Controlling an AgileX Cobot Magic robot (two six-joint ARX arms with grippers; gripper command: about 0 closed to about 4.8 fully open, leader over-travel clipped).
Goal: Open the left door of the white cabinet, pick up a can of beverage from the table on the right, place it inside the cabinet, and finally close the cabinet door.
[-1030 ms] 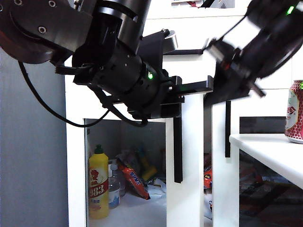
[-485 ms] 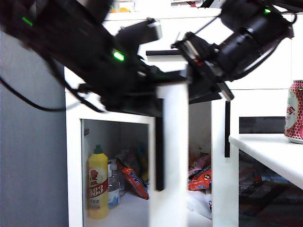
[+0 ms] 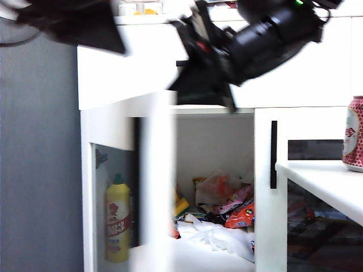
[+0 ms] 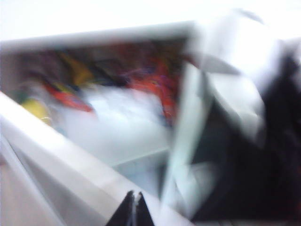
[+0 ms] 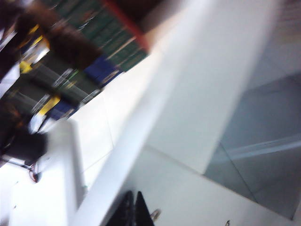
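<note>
left door (image 3: 152, 187) — swung open, blurred | white cabinet (image 3: 113, 73) | red can of beverage (image 3: 353, 134) — upright on table (image 3: 317, 178)

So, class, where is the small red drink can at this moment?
In the exterior view the small red drink can stands upright at the far right edge, on the plain white tabletop, right of the tall white cabinet.

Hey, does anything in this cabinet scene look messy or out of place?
Yes: the cabinet floor behind the open left door is a jumble of crumpled snack bags and white plastic. The yellow bottle and can of beverage stand upright. Both grippers, left and right, are shut, holding nothing.
</note>
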